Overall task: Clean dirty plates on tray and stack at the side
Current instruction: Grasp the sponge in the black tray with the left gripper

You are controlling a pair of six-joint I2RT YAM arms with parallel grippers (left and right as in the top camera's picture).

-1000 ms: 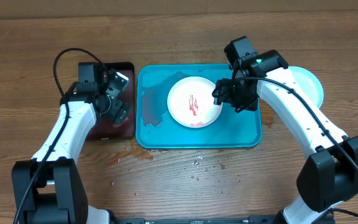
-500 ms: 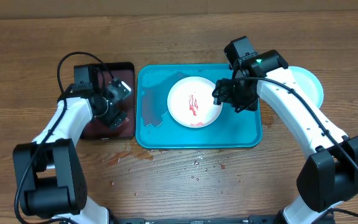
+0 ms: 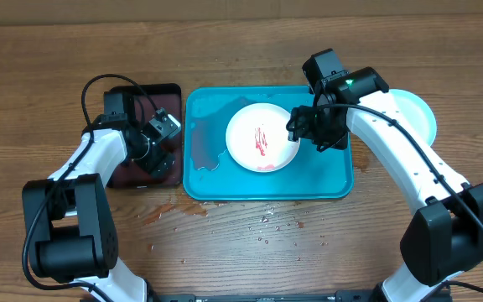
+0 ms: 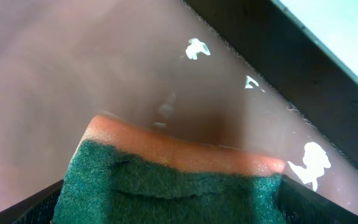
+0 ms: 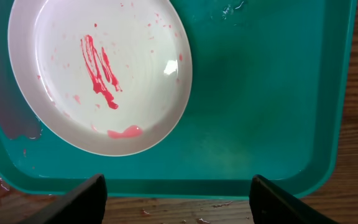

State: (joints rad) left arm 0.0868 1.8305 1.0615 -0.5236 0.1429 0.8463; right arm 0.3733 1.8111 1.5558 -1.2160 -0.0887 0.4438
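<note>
Two plates show from where I stand. One white plate [image 3: 262, 137] lies in the blue tray [image 3: 325, 180], near its centre, with red streaks across its middle and a pink blot near its rim. One mint plate [image 3: 416, 113] sits on the table [image 3: 241, 50] just right of the tray, partly behind the right arm, and what shows of it looks clean. There are two trays as well: the blue one in the middle and a smaller dark-red one [image 3: 132, 172] with a black rim just left of it. The right gripper [image 3: 294, 127] hangs over the blue tray at the white plate's right edge. Its jaws are spread wide and have nothing between them (its wrist view shows both fingers [image 5: 82, 199] well apart with bare tray below). The left gripper [image 3: 159, 134] is over the dark-red tray, its jaws open around the one sponge [image 4: 173, 180], which is green with an orange layer. The sponge sits close over the wet red surface, though I cannot tell whether it touches. Water lies in a puddle in the blue tray's left part and as droplets [image 3: 267, 222] on the table in front.
</note>
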